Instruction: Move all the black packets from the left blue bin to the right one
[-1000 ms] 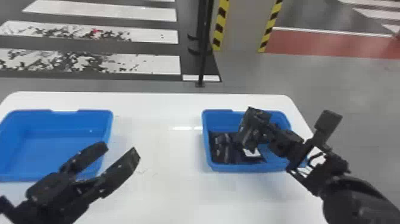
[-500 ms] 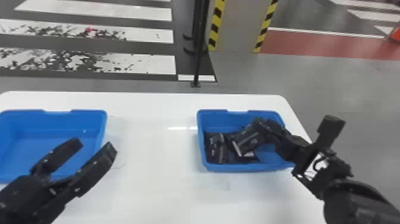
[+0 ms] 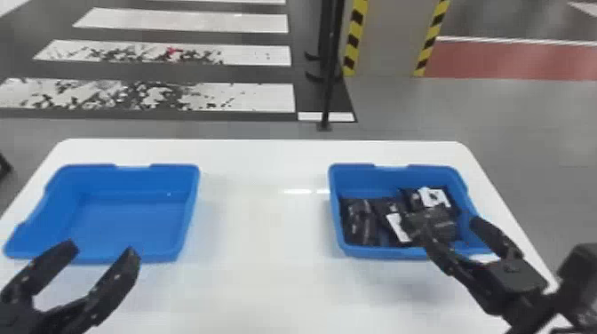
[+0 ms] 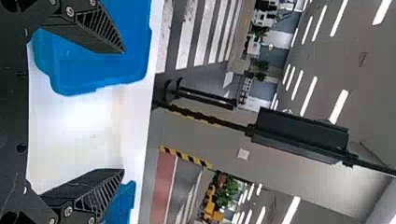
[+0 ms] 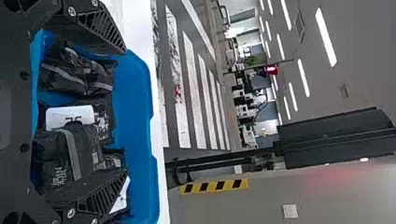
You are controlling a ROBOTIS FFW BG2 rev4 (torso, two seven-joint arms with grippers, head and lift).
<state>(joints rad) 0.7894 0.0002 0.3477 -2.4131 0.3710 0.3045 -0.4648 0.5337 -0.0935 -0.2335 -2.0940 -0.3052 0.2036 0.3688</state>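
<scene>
A white table [image 3: 257,288] stands in front of me, with two blue bins on it, well apart. Black packets lie in the right bin [image 3: 377,177], at least four of them, crowded together. One packet [image 3: 362,222] lies along the bin's left wall. Beside it is a second packet [image 3: 385,211], next to a white label [image 3: 398,227]. Farther back and to the right is another packet with a white patch [image 3: 434,197] on it. A bulky packet [image 3: 433,220] with a grey stripe lies nearer the front, overlapping its neighbours in view.

The right gripper [image 3: 453,227] hangs over the front right part of that bin, its two black fingers spread apart. One finger crosses in front of the bulky packet; I cannot tell whether they touch.

The left bin [image 3: 192,208] sits at the other end of the table, its smooth blue floor and walls in plain view. The left gripper [image 3: 103,249] is at this bin's near edge, its fingers also wide apart.

Beyond the table are a slim black pole [image 3: 331,66], white stripes [image 3: 248,95] painted on a dark floor, and a grey column [image 3: 386,40] edged with yellow-and-black tape [image 3: 354,37].
</scene>
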